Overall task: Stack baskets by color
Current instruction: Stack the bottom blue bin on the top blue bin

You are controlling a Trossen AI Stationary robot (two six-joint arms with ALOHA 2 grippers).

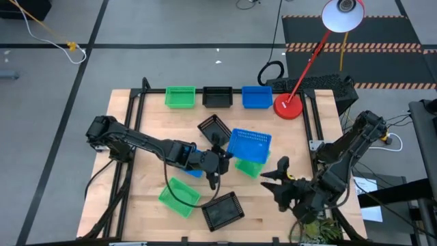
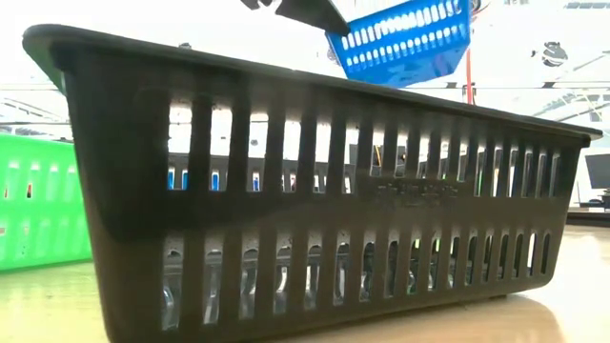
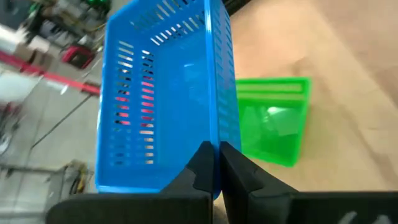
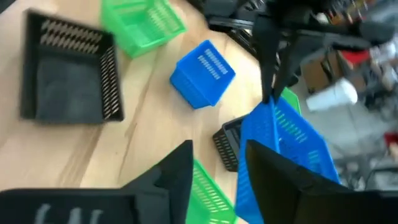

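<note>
My left gripper (image 1: 220,158) is shut on a blue basket (image 1: 250,144) held up over the table's middle; the low view shows that basket (image 2: 405,38) well above the table. A green basket (image 1: 248,167) lies beneath it. My right gripper (image 1: 276,179) stands open to the near right of the blue basket, and the high view shows a gap between them. Another blue basket (image 1: 194,171) lies under my left arm, with its open side up in the right wrist view (image 4: 202,71). One green (image 1: 179,97), one black (image 1: 218,97) and one blue basket (image 1: 257,97) stand in a row at the far edge. My left gripper pinches one wall of the blue basket at its rim (image 3: 215,134), one finger (image 3: 198,169) inside the basket and one outside. The fingers come from the table's left, slanting down. The basket is lifted clear and tilted, its open side turned away from level.
A black basket (image 1: 213,128) lies tilted behind the held one. A green basket (image 1: 179,197) and a black basket (image 1: 223,210) sit near the front edge; that black one (image 2: 315,219) fills the low view. A red lamp base (image 1: 289,107) stands at the far right.
</note>
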